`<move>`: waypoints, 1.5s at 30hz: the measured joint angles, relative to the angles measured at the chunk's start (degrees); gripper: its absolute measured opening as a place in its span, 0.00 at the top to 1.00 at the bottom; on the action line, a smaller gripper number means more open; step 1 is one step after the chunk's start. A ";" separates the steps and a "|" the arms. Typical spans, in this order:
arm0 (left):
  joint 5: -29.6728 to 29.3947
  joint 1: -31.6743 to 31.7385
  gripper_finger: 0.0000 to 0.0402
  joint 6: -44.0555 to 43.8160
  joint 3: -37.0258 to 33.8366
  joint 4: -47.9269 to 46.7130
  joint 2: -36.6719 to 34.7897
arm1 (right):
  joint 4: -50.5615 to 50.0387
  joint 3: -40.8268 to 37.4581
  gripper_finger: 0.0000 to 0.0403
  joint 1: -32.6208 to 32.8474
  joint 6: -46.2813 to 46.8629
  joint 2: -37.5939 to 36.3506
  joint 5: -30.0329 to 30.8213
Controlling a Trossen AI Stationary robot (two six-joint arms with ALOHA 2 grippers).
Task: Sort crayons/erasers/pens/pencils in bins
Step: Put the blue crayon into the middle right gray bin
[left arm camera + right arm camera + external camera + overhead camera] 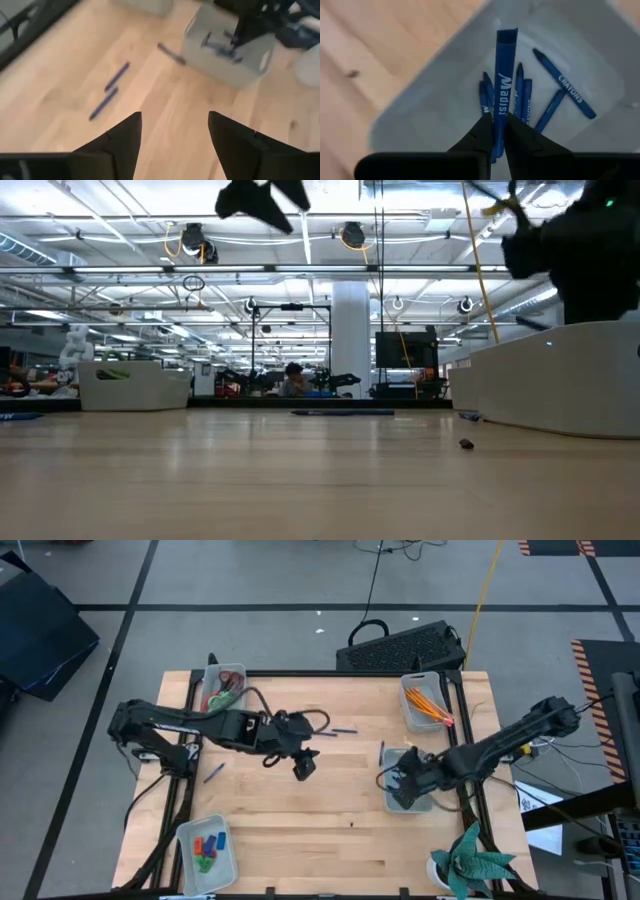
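- The surface (300, 830) is pale planked wood with a dark frame, standing on grey floor; the low view looks level into a wide hall with ceiling trusses and lamps.
- Four translucent, round-cornered bins: upper left (226, 686), lower left holding stubby erasers (208, 848), upper right holding thin orange pencils (429, 703), and right of centre (408, 784).
- The right tool (498, 134) is clamped narrowly on a blue crayon (503, 80) above that last bin (more blue crayons lie inside).
- The left tool (304, 764) hangs at centre, jaws wide and empty.
- Loose crayons (111, 90) lie on bare wood.
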 joint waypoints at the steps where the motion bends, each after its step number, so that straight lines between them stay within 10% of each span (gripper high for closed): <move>1: 0.03 -0.01 0.44 -0.52 -1.23 0.18 0.05 | 0.32 -0.02 0.94 -0.67 0.07 1.80 -0.78; 15: 9.70 9.41 0.34 5.44 -20.70 15.93 2.10 | -0.33 0.20 0.69 -7.83 0.42 7.02 -6.97; 25: 16.97 18.83 0.48 34.93 -21.20 37.66 16.69 | 4.95 7.92 0.71 -7.85 -15.32 -7.17 -0.36; 45: 27.36 24.73 0.57 37.01 -20.92 42.65 27.03 | 28.55 7.98 0.73 -15.87 -40.91 -19.06 6.84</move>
